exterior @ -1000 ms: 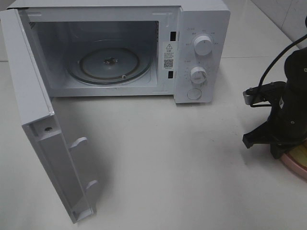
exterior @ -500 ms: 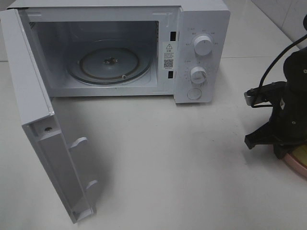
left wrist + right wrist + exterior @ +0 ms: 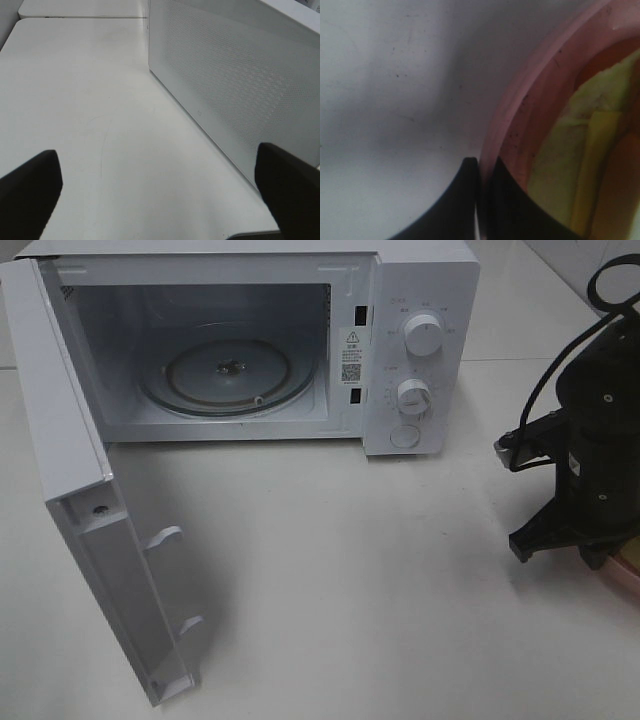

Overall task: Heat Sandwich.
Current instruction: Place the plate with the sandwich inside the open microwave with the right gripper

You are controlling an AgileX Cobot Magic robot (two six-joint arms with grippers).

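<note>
The sandwich (image 3: 580,165) lies on a round pink plate (image 3: 520,115), with pale bread and yellow and orange filling showing in the right wrist view. My right gripper (image 3: 482,172) is shut on the plate's rim, one black finger on each side of it. From the high camera the right arm's black body hides the sandwich, and only a sliver of the plate (image 3: 625,575) shows at the right edge. My left gripper (image 3: 156,152) stands open and holds nothing, close beside the microwave's perforated side wall (image 3: 240,85).
The white microwave (image 3: 420,350) stands at the back with its door (image 3: 90,540) swung wide open to the left. Its glass turntable (image 3: 228,375) is bare. White tabletop (image 3: 360,580) stretches between the microwave and the right arm.
The right arm has shifted slightly left and looms larger in the high view, covering more of the plate and the sandwich. The left gripper stays open.
</note>
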